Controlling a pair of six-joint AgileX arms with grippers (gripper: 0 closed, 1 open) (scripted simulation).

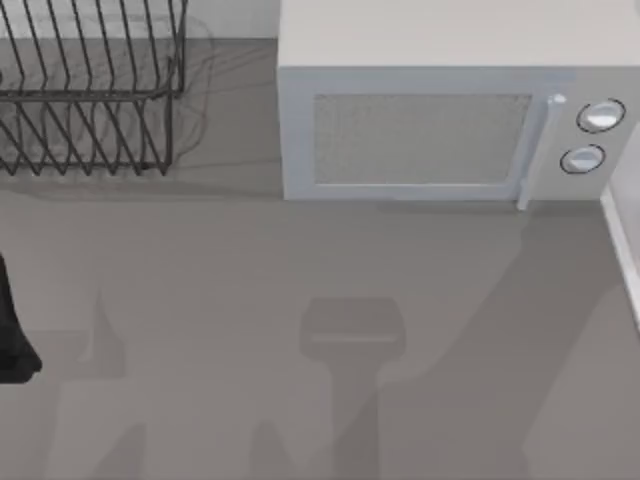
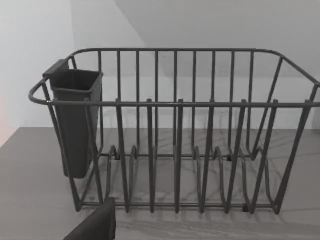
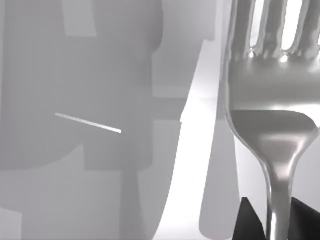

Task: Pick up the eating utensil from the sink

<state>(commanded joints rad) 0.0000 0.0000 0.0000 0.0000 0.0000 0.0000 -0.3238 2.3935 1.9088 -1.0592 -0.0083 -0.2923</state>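
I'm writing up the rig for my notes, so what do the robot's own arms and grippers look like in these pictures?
Little of them shows. The left arm is a plain black, angular shape at the table's left edge in the top view. A matte dark grey, flat-sided, square-edged part of the left gripper shows in the left wrist view. The right gripper's fingers are black and angular. No cables or markings can be seen.

This is a kitchen, rendered in simulation: a boxy white microwave [image 1: 455, 110] with a mesh-patterned door and two round knobs stands at the back of a plain grey countertop [image 1: 250, 330]. To its left sits a dark wire dish rack [image 2: 175, 135] with plate slots, and a dark plastic cutlery cup [image 2: 75, 120] hangs on its rim.
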